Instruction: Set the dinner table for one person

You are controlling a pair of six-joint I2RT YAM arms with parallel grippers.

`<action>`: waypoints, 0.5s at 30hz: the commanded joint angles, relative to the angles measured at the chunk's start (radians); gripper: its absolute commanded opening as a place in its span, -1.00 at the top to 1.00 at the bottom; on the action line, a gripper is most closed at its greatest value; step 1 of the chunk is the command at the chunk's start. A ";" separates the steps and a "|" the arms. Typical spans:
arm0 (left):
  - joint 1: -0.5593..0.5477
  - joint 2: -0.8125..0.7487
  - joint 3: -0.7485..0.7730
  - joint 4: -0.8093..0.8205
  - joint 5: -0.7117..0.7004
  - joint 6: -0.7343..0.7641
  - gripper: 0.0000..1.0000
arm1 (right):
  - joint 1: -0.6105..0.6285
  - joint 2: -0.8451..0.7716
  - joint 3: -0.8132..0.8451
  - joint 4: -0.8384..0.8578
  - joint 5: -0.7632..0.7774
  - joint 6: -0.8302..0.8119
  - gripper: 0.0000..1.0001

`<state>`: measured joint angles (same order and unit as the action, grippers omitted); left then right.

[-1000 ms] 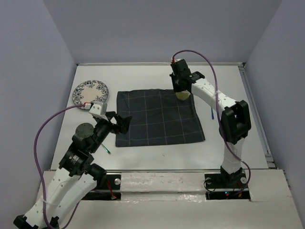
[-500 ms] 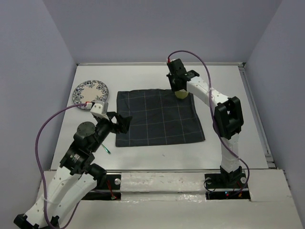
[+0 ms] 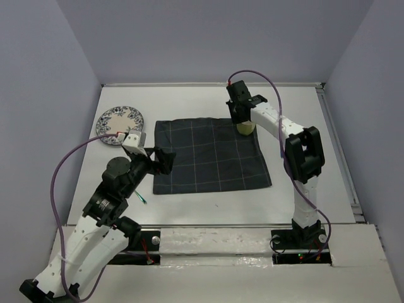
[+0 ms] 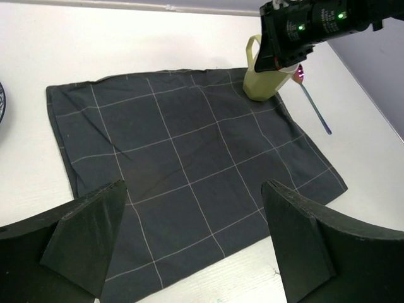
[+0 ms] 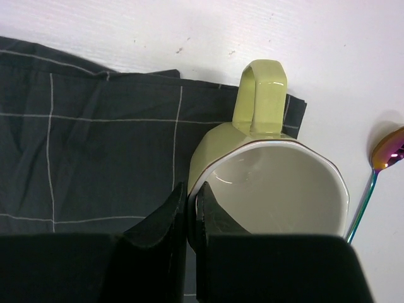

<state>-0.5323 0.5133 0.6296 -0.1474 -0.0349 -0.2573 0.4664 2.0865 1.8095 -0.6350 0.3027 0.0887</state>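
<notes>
The dinner table (image 3: 208, 101) is a white top with a dark gridded cloth (image 3: 208, 154) spread in its middle. A yellow-green mug (image 3: 245, 129) is upright over the cloth's far right corner (image 5: 297, 107), its handle toward the far wall. My right gripper (image 5: 191, 202) is shut on the mug's rim (image 5: 278, 189), one finger inside and one outside. From the left wrist the mug (image 4: 264, 85) shows under that gripper (image 4: 278, 63). My left gripper (image 4: 194, 189) is open and empty above the cloth's near left part (image 3: 165, 160).
A blue-patterned plate (image 3: 120, 122) lies at the far left of the table. An iridescent spoon (image 5: 377, 173) lies on the bare table just right of the cloth (image 4: 314, 106). A thin green-tipped utensil (image 3: 140, 198) lies beside the left arm. Lavender walls close in three sides.
The right gripper and mug shifted slightly left and then back right, toward the cloth's corner. The left gripper crept a little forward and right, still open.
</notes>
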 commanded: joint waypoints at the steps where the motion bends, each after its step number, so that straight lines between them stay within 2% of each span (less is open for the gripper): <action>1: 0.021 0.050 0.005 0.019 -0.037 -0.022 -0.98 | -0.029 -0.045 -0.007 0.083 -0.003 0.017 0.90; 2: 0.043 0.062 0.013 0.009 -0.055 -0.026 -0.98 | -0.029 -0.054 -0.022 0.089 -0.016 0.020 0.81; 3: 0.058 0.088 0.016 0.008 -0.057 -0.030 -0.98 | -0.029 -0.060 -0.029 0.093 -0.022 0.020 0.53; 7: 0.167 0.151 0.019 0.017 -0.010 -0.062 -0.98 | -0.029 -0.085 -0.041 0.097 -0.031 0.017 -0.20; 8: 0.184 0.162 0.021 0.014 -0.010 -0.072 -0.98 | -0.029 -0.089 -0.042 0.097 -0.033 0.017 -0.23; 9: 0.201 0.189 0.027 0.008 -0.022 -0.080 -0.98 | -0.029 -0.095 -0.042 0.097 -0.034 0.017 -0.35; 15: 0.327 0.269 0.036 0.018 -0.022 -0.177 -0.98 | -0.029 -0.213 -0.079 0.093 -0.033 0.051 -0.40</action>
<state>-0.2638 0.7544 0.6296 -0.1635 -0.0578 -0.3527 0.4385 2.0209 1.7561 -0.5877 0.2733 0.1127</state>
